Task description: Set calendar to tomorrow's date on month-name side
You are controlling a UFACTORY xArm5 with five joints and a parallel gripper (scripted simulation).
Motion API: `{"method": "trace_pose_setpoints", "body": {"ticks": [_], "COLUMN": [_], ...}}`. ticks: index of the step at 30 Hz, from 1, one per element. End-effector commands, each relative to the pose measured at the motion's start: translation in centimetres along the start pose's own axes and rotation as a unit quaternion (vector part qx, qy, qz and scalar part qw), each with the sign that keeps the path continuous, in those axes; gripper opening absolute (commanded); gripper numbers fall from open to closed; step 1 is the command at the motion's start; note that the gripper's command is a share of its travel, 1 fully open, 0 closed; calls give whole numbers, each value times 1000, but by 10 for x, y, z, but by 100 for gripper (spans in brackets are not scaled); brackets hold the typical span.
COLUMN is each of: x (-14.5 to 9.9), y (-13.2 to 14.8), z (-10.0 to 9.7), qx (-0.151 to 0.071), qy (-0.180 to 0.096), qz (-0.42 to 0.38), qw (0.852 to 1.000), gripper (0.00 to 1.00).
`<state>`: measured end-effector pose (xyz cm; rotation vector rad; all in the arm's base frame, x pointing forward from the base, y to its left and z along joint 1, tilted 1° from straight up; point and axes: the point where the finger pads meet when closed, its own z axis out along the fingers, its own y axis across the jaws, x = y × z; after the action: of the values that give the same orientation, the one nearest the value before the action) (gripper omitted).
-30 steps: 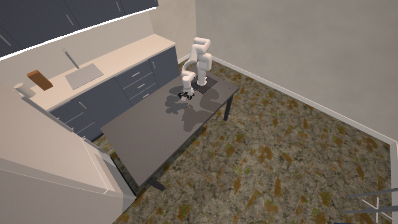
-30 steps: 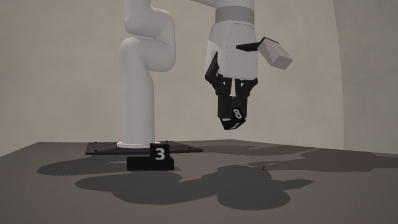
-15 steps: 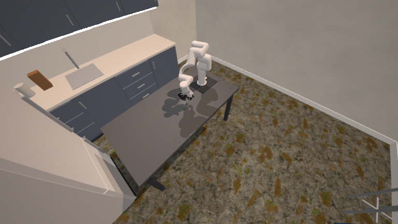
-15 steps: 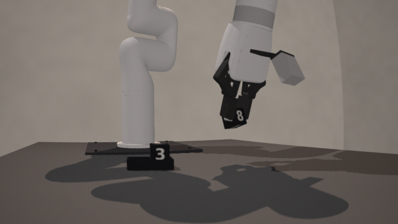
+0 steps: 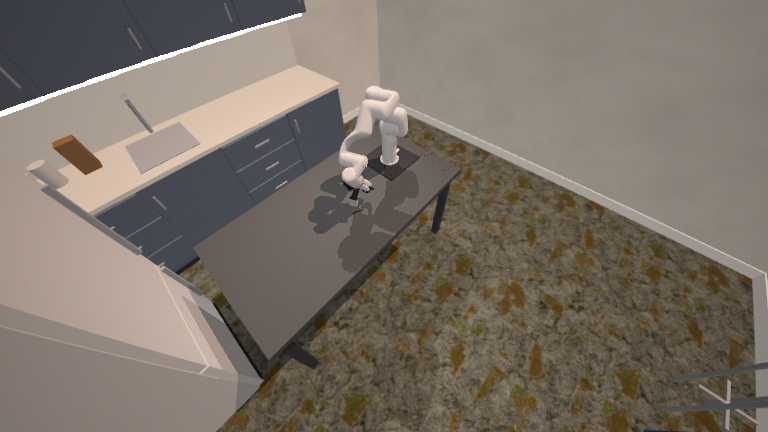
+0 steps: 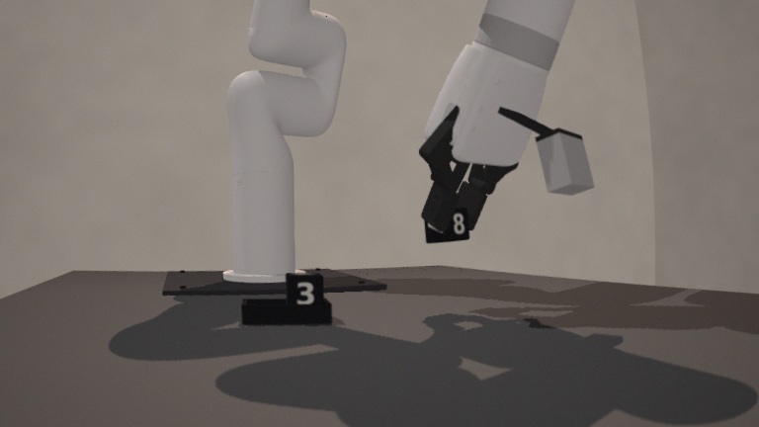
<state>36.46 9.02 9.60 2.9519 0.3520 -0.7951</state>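
Note:
In the exterior view a black tray [image 6: 286, 310] lies flat on the dark table in front of the arm's base. One black cube [image 6: 304, 290] stands in its right half and shows an upright white 3. My gripper [image 6: 448, 220] hangs well above the table, to the right of the tray, tilted. It is shut on the other black cube [image 6: 452, 225], which shows a white 8 towards the camera. In the top view the gripper [image 5: 362, 186] is small near the table's far end; the cubes are too small to make out there.
The arm's base plate [image 6: 268, 282] sits just behind the tray. A grey box-shaped camera mount [image 6: 563, 162] sticks out from the wrist. A kitchen counter [image 5: 186, 133] with sink runs along the table's left side.

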Motion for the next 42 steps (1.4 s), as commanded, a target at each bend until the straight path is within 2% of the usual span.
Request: {"method": "trace_pose_setpoints", "body": {"ticks": [1, 24, 42], "x": [2, 3, 13], "y": [0, 0, 0], "z": [-2, 0, 16], "qx": [0, 0, -1], "qy": [-39, -40, -40], "qz": [3, 3, 3], "qw": [999, 999, 999], "gripper": [29, 29, 29]}}
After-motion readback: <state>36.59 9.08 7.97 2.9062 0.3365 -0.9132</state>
